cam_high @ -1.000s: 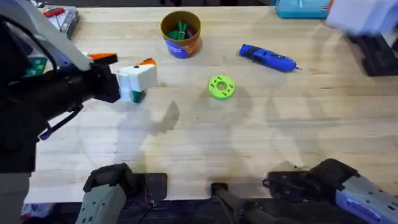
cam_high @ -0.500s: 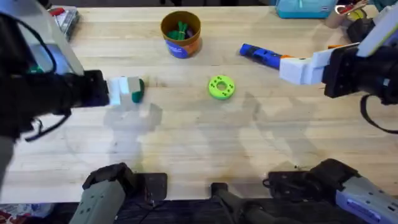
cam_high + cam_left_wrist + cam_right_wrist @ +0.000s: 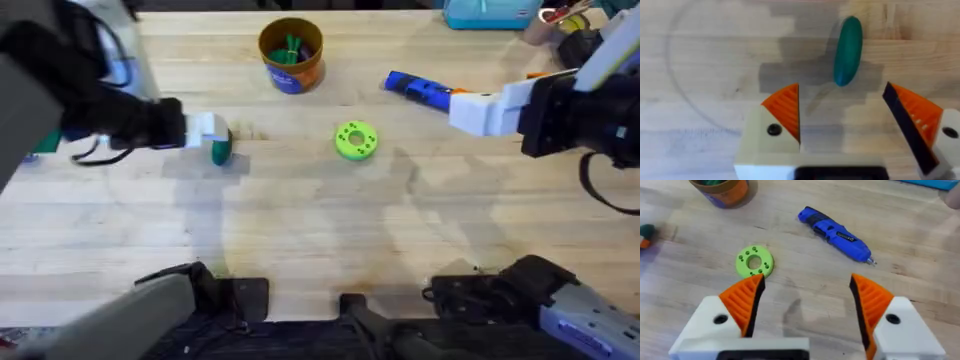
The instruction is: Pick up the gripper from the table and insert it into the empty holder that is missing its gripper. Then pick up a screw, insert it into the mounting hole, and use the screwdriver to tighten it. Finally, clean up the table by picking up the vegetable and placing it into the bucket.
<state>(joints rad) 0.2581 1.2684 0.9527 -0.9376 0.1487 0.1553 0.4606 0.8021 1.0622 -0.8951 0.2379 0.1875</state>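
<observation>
The vegetable [image 3: 848, 50], a smooth dark green oblong, lies flat on the bare wood of the table [image 3: 320, 240], over on the left side, well apart from the bucket [image 3: 291, 54]. The left gripper [image 3: 842, 117] hovers right over it: seen from the left wrist, the two orange ribbed pads [image 3: 786, 110] stand wide apart and the vegetable sits just beyond the gap between them, touched by neither. From above, the white tip of the left gripper [image 3: 208, 130] is just beside the vegetable [image 3: 220, 150], with the arm reaching in from the left edge.

The bucket stands upright near the far edge, orange-brown with a blue band at its base, and some green things already lie inside it. Between it and the right side lies the lime-green disc [image 3: 356, 140], flat on the wood, its ring of small holes plain in the right wrist view [image 3: 754, 262].

The screwdriver [image 3: 430, 92] lies on its side on the far right part of the table, its thin metal bit pointing toward the right. The right gripper [image 3: 807, 302] hangs above the table near it, jaws spread wide and holding nothing; from overhead its white fingers [image 3: 485, 110] reach in from the right edge, their tips just next to the screwdriver's bit end.
</observation>
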